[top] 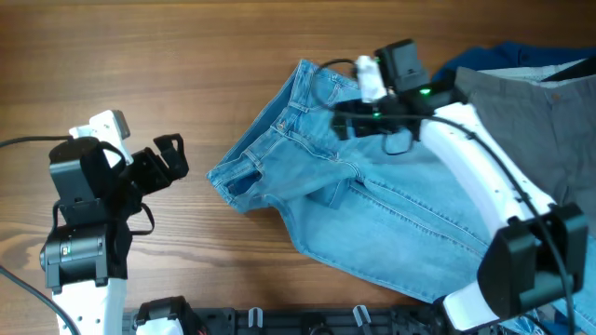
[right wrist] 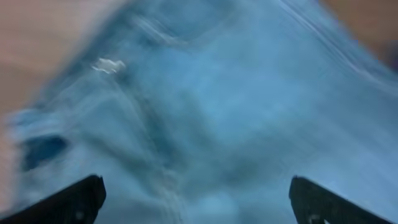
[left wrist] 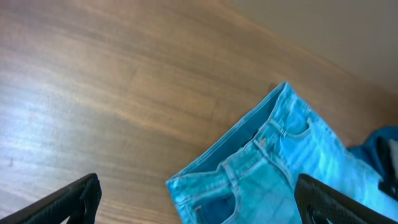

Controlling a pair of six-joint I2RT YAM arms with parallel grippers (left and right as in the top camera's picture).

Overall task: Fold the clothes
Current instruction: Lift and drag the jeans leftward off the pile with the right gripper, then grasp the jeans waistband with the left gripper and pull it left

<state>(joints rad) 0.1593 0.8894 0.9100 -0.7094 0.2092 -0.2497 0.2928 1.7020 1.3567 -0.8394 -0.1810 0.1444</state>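
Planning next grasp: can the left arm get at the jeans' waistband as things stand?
Probably yes. The left tool is open over bare table just left of the waistband, with nothing between them. The right arm is over the jeans farther right, so it shouldn't block.

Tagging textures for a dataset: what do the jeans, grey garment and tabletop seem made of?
Jeans: light blue denim, matte, visible seams and waistband stitching. Grey garment: soft matte cloth, fibre unclear. Tabletop: wood or wood-look laminate, streaked grain, slight sheen.
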